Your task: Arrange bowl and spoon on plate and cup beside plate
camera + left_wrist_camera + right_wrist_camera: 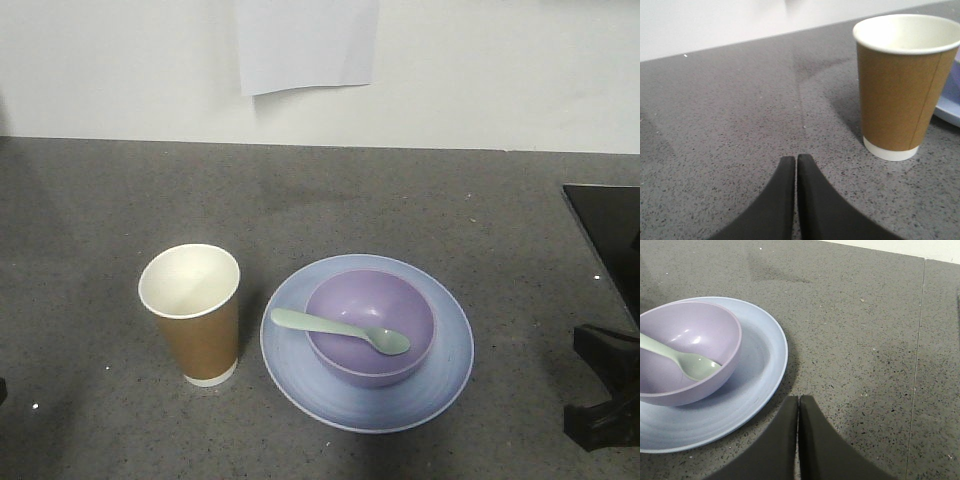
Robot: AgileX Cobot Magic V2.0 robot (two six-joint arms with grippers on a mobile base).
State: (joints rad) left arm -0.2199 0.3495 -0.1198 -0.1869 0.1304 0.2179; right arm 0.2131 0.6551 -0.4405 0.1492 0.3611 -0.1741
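Sitting: one cup (191,316), plate (444,375), bowl (370,300), spoon (340,330); both claws clenched, empty

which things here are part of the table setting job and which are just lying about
Part of the job:
- plate
- bowl, sitting on the plate
- spoon, lying in the bowl with its handle over the rim
- paper cup, upright beside the plate

Just lying about:
- white paper sheet on the wall
- black object at the counter's right edge

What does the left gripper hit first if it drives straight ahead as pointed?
Probably nothing: the left gripper, shut, points across bare counter toward the wall. The cup stands right of that line, though depth is unclear.
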